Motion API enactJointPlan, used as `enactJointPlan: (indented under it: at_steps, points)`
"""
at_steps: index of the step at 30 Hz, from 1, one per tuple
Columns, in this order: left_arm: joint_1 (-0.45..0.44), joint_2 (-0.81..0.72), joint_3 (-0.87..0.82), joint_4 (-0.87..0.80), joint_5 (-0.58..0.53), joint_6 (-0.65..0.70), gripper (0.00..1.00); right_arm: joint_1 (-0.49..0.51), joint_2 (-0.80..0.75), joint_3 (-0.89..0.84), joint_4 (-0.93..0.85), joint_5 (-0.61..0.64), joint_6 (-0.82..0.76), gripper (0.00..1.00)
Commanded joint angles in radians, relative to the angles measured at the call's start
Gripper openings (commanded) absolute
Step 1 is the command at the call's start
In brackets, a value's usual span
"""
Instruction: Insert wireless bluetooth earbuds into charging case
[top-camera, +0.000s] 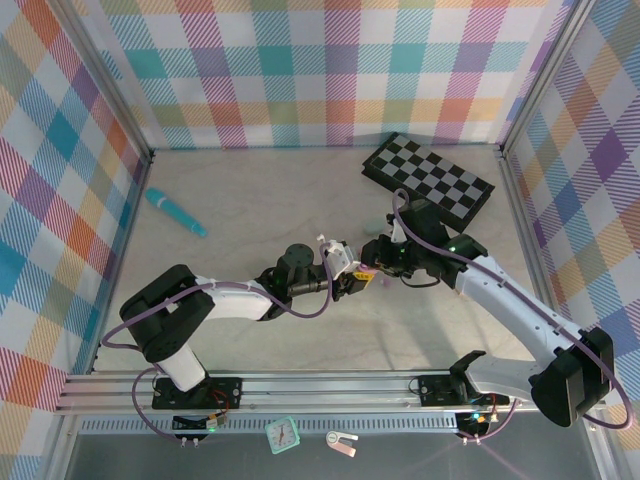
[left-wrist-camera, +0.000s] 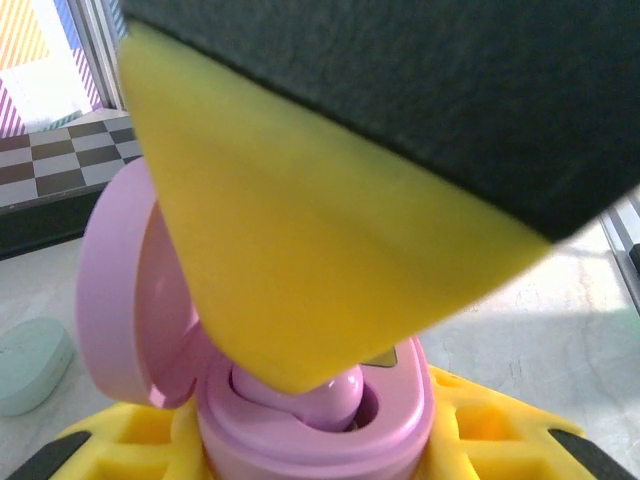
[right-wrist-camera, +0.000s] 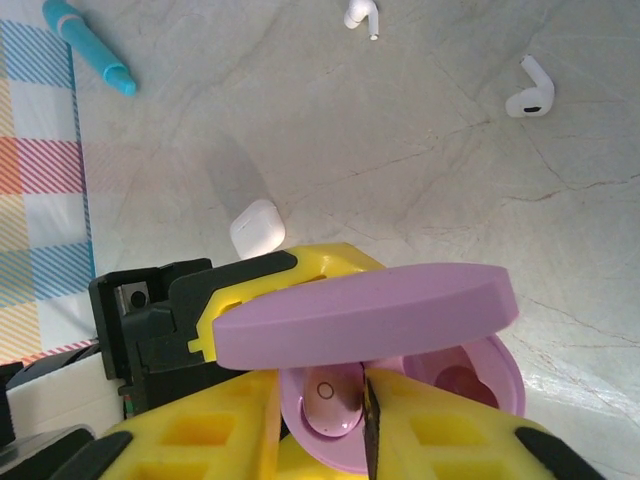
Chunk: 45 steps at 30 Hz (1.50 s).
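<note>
Checkerboard (top-camera: 428, 178) far right on marble table (top-camera: 260, 200); teal marker (top-camera: 176, 212) far left; small teal clock (top-camera: 283, 434) below front rail (top-camera: 320, 385).

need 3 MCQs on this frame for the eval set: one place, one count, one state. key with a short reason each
1. Top view: where is the checkerboard? A) far side, right B) near left C) centre
2. Right wrist view: how many loose white earbuds lie on the table? A) one B) two C) four
3. The lid of the pink case is: A) shut B) hinged open C) detached

Key: 1 A, it lies toward the back right corner; 2 B, two lie apart; 3 B, the lid stands up, with the pink earbud visible inside.
</note>
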<state>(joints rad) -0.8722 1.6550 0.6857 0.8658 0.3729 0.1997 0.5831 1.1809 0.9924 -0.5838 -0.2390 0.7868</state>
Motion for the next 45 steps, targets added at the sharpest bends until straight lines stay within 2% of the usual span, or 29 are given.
enactJointPlan:
  at_steps: [1, 8, 14, 19, 23, 27, 30, 39, 45]
  points:
    - [-0.015, -0.006, 0.028, 0.063, -0.005, 0.003, 0.36, 0.009, -0.036, -0.009, -0.027, 0.006, -0.002, 0.33]
    - [-0.014, -0.014, 0.011, 0.081, -0.022, 0.002, 0.36, 0.008, -0.11, -0.006, -0.059, 0.048, -0.021, 0.41]
    - [0.022, -0.046, -0.022, 0.095, -0.024, -0.009, 0.36, 0.007, -0.222, -0.016, -0.105, 0.107, -0.074, 0.53]
    - [0.078, -0.089, -0.065, 0.114, -0.014, -0.025, 0.36, -0.023, -0.275, -0.056, -0.144, 0.18, -0.094, 0.53]
    - [0.122, -0.143, -0.109, 0.108, -0.011, -0.029, 0.35, -0.112, -0.293, -0.146, -0.063, 0.11, -0.039, 0.53]
    - [0.145, -0.212, -0.147, 0.074, -0.015, -0.019, 0.35, -0.206, -0.259, -0.246, 0.039, 0.024, 0.038, 0.53]
    - [0.151, -0.257, -0.17, 0.07, -0.011, -0.021, 0.35, -0.237, -0.221, -0.296, 0.104, 0.005, 0.08, 0.54]
    - [0.157, -0.313, -0.21, 0.081, 0.017, -0.041, 0.35, -0.244, -0.033, -0.373, 0.31, -0.056, 0.157, 0.55]
    - [0.164, -0.313, -0.209, 0.095, 0.024, -0.054, 0.35, -0.243, 0.063, -0.393, 0.37, -0.08, 0.161, 0.56]
